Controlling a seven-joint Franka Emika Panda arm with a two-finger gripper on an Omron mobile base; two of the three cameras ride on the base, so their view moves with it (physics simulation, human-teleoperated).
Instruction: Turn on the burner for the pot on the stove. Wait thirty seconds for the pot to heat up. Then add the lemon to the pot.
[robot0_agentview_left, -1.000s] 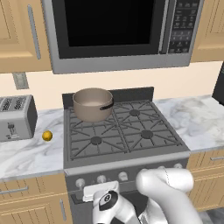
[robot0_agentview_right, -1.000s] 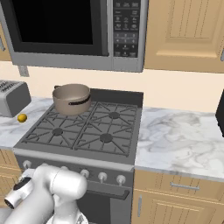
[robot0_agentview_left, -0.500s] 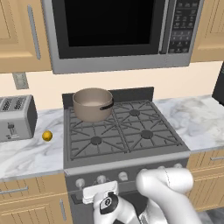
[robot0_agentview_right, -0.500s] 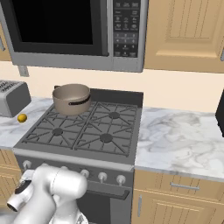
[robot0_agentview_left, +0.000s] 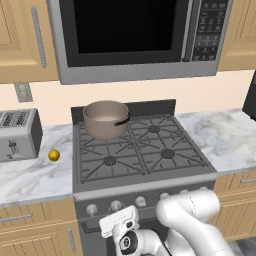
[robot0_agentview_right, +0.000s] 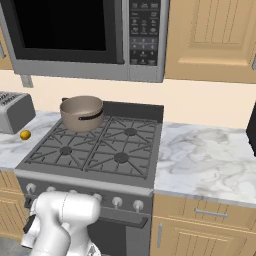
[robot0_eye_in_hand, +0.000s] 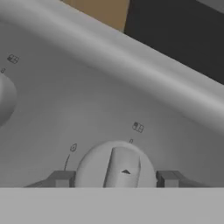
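The taupe pot (robot0_agentview_left: 105, 119) (robot0_agentview_right: 81, 113) stands on the back left grate of the grey stove (robot0_agentview_left: 145, 184) (robot0_agentview_right: 85, 176) and hides its burner. On the marble counter left of the stove lies the small yellow lemon (robot0_agentview_left: 54, 155) (robot0_agentview_right: 24, 134). My gripper (robot0_eye_in_hand: 114, 178) is low in front of the stove, pointed at the knob panel. It is open, and a silver knob (robot0_eye_in_hand: 116, 168) sits between its two dark fingertips (robot0_eye_in_hand: 61, 178), one close to each side. The knob's pointer ridge runs nearly upright in the hand view. The white hand (robot0_agentview_left: 119, 221) sits just below the left knobs.
A silver toaster (robot0_agentview_left: 17, 134) (robot0_agentview_right: 12, 111) stands on the counter left of the lemon. The microwave (robot0_agentview_left: 135, 35) hangs over the stove. Another knob (robot0_eye_in_hand: 4, 98) shows at the left edge of the hand view, and the rounded front lip of the range (robot0_eye_in_hand: 131, 65) runs above.
The white hand has edged slightly down and to the right. Pot, lemon and stove have not moved.
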